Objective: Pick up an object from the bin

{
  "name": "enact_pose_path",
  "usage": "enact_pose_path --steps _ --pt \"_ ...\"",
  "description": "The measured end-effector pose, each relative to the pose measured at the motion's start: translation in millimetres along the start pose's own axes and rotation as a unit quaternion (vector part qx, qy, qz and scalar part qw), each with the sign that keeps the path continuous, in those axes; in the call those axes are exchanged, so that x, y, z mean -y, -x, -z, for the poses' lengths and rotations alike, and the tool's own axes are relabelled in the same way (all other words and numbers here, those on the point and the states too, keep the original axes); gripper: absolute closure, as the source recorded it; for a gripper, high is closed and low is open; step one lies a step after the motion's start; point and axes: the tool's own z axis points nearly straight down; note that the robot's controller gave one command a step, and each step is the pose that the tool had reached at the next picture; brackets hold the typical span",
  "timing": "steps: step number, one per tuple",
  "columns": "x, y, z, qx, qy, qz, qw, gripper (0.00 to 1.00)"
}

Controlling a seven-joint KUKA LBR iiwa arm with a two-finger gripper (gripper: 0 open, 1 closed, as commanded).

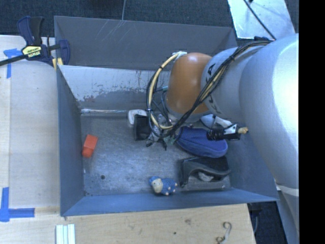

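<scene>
Cables (157,85) are hiding the gripper (152,131); I cannot tell its state. The grey metal bin (71,136) is holding a small orange block (89,146), left.

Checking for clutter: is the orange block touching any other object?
No, the orange block lies alone at the left of the bin, apart from everything else.

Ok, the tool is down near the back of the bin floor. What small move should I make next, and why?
I'd probably raise the tool straight up a little. It sits low, right beside a small white thing, with a blue rounded thing close on its other side, and the wrist and cables hide its tip. A short lift should show whether it has caught anything.
</scene>
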Motion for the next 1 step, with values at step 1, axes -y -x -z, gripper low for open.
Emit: enact_pose_path --steps 1 --pt "8.7 14.5 168.2 0.0020 0.001 -0.019 0.9998 1.00"
